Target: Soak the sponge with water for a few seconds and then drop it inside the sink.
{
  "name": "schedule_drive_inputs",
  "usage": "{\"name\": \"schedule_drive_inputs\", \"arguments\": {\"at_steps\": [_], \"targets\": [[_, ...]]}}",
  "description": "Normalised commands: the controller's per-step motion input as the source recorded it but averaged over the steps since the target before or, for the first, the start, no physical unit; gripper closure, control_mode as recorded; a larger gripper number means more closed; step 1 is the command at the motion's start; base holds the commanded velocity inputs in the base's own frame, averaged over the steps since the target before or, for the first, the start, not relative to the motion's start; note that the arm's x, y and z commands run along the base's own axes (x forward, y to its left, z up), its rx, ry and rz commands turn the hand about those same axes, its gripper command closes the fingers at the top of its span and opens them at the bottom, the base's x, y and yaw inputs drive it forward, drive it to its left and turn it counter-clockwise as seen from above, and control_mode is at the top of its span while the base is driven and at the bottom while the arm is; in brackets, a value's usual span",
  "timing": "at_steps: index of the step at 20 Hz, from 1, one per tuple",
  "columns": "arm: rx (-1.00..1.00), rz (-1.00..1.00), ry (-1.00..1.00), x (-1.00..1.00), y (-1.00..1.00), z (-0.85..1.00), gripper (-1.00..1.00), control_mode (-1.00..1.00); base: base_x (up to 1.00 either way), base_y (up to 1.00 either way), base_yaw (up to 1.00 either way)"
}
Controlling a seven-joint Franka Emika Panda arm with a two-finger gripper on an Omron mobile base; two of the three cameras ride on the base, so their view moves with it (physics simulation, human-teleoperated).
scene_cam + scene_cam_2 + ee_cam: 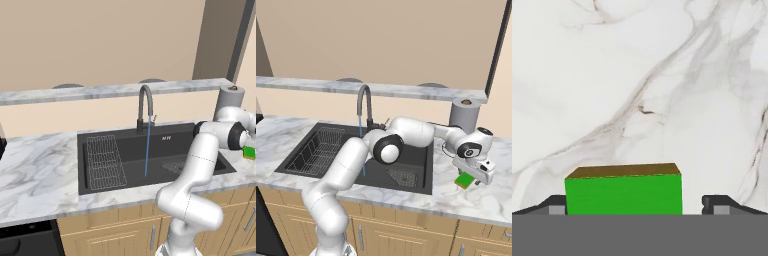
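Right up against the hand camera, the sponge [623, 189] is seen as a bright green block with a brownish-yellow top edge, sitting between the two dark fingertips [556, 204] of the end effector [634, 206]. One tip is just touching the block's side, while a clear gap of marble is left between the block and the other tip, so the end effector is spread wide and nothing is being pinched. Below it, the white marble surface [662, 75] with grey veining can be seen.

From the right base view, the sponge [465, 180] is found on the surface to the right of the sink [411, 165], outside the basin, directly under the end effector [472, 181]. From the left base view, only a bit of the green block [249, 153] is caught at the frame's right edge, past the sink [130, 145].

The water [147, 150] is running as a thin blue stream from the grey gooseneck faucet [144, 107] into the basin, well apart from the sponge. A wire rack [104, 162] is laid in the basin's left part. A tiny mark is printed on the sink's back ledge, but it's too small to be read.
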Motion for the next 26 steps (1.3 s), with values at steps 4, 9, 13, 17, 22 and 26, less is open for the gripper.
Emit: {"name": "schedule_drive_inputs", "arguments": {"at_steps": [4,9,13,17,22,26], "targets": [[0.00,0.00,0.09,0.00,0.02,-0.33,-1.00,-1.00,0.00,0.00,0.00],[0.00,0.00,0.15,0.00,0.03,-0.36,1.00,-1.00,0.00,0.00,0.00],[0.00,0.00,0.07,0.00,0.00,-0.03,1.00,-1.00,0.00,0.00,0.00],[0.00,0.00,0.00,0.00,0.00,0.00,1.00,-1.00,0.00,0.00,0.00],[0.00,0.00,0.01,0.00,0.00,0.00,1.00,-1.00,0.00,0.00,0.00],[0.00,0.00,0.00,0.01,-0.07,0.00,1.00,-1.00,0.00,0.00,0.00]]}}
